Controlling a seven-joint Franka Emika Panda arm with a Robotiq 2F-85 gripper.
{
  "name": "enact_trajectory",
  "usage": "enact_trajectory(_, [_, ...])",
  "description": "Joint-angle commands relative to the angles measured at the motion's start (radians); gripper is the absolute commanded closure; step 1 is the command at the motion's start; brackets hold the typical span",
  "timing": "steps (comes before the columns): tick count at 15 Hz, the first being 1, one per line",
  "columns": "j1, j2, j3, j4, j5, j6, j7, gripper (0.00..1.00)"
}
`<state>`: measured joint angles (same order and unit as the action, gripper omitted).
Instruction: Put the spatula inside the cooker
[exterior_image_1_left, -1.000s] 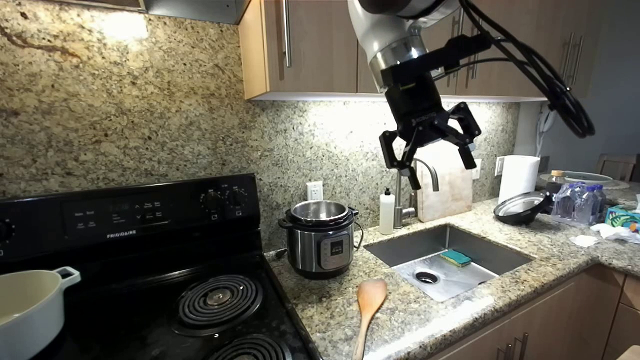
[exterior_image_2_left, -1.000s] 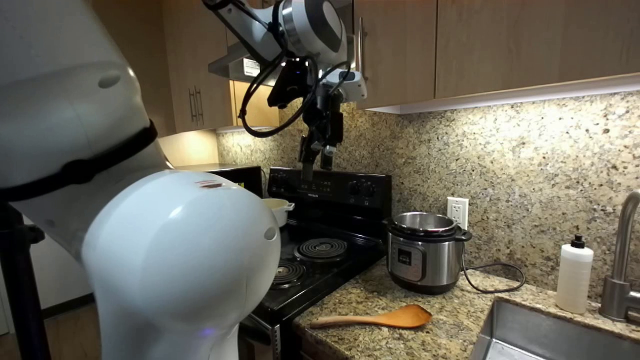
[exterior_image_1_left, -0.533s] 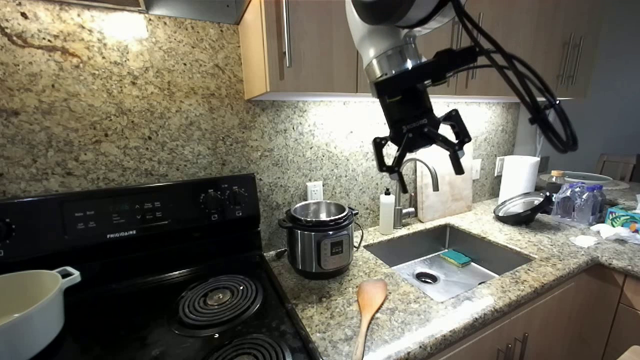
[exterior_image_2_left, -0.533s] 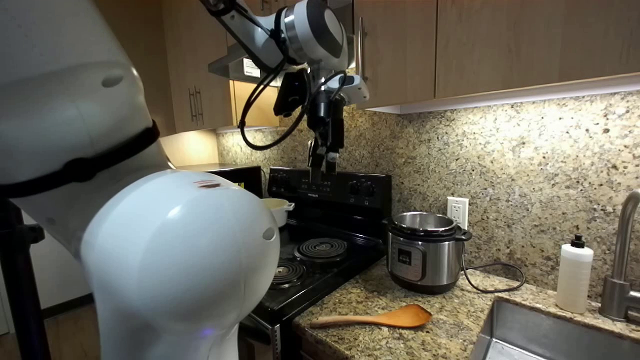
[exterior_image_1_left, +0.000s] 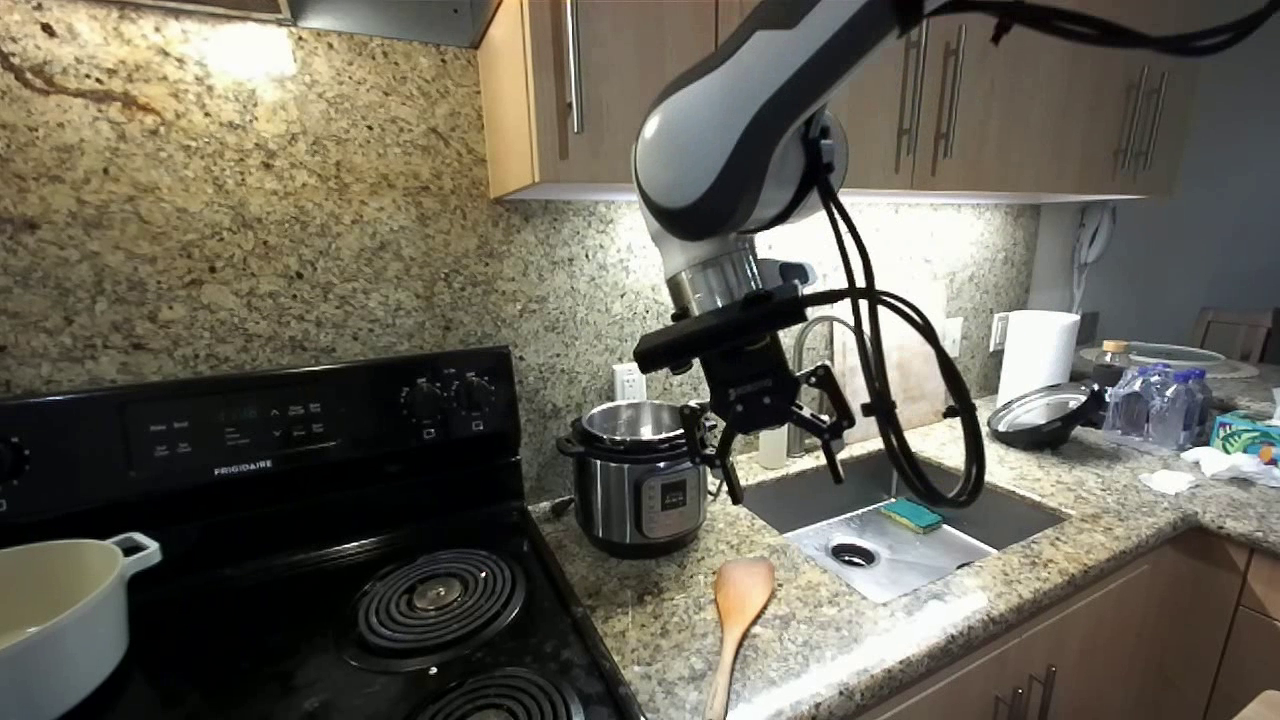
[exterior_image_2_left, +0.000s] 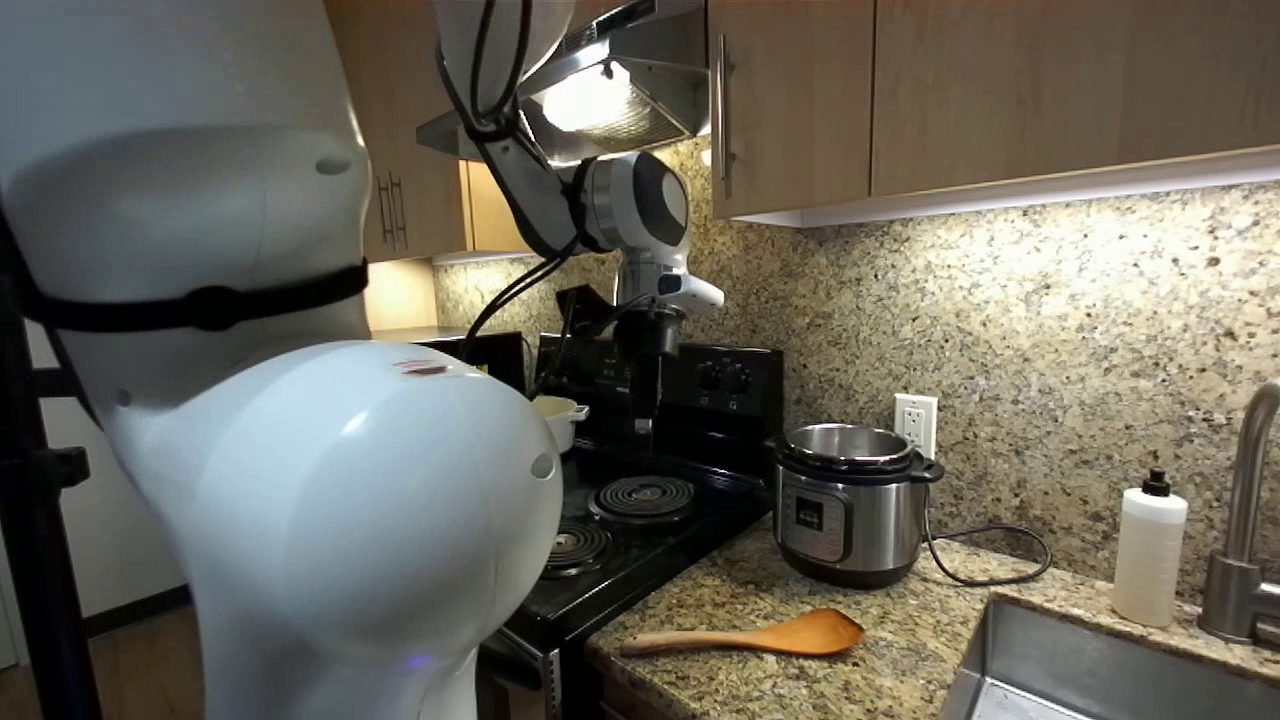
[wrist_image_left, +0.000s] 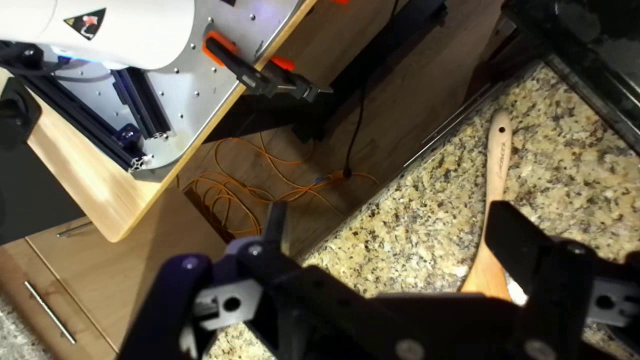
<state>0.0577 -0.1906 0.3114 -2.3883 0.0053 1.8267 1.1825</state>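
Found the spatula (exterior_image_1_left: 735, 622) flat on the counter (exterior_image_1_left: 650, 625), in front of the cooker (exterior_image_1_left: 625, 500) and apart from it. Saw the pincer (exterior_image_1_left: 787, 488) raised and spread wide apart, overlapping the cooker's right edge in an exterior view. Noticed the cooker upright between the stove (exterior_image_1_left: 250, 610) and the sink (exterior_image_1_left: 1010, 522), with a wall outlet (exterior_image_1_left: 629, 380) behind it.

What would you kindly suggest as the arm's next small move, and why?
I'd probably shift the open gripper sideways to centre it over the spatula before lowering: in the wrist view, the spatula lies off-centre, partly behind one of the fingers, and nothing is held.
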Motion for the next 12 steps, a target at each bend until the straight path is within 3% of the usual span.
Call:
enact_trajectory(1, [0.033,0.018,-0.033,0.004,-0.005,0.001,0.012,0.0])
enact_trajectory(2, [0.033,0.022,-0.034,0.006,-0.005,0.001,0.014,0.0])
enact_trajectory(3, [0.042,0.047,-0.018,0.044,-0.07,-0.104,0.026,0.0])
enact_trajectory(5, [0.057,0.092,-0.015,0.055,-0.103,-0.16,0.069,0.0])
enact_trajectory(8, [0.063,0.154,-0.03,-0.002,-0.114,-0.049,0.302,0.0])
enact_trajectory(10, [0.078,0.22,-0.045,-0.027,-0.054,0.021,0.373,0.0])
enact_trajectory(12, [0.085,0.27,-0.071,-0.058,0.034,0.127,0.36,0.0])
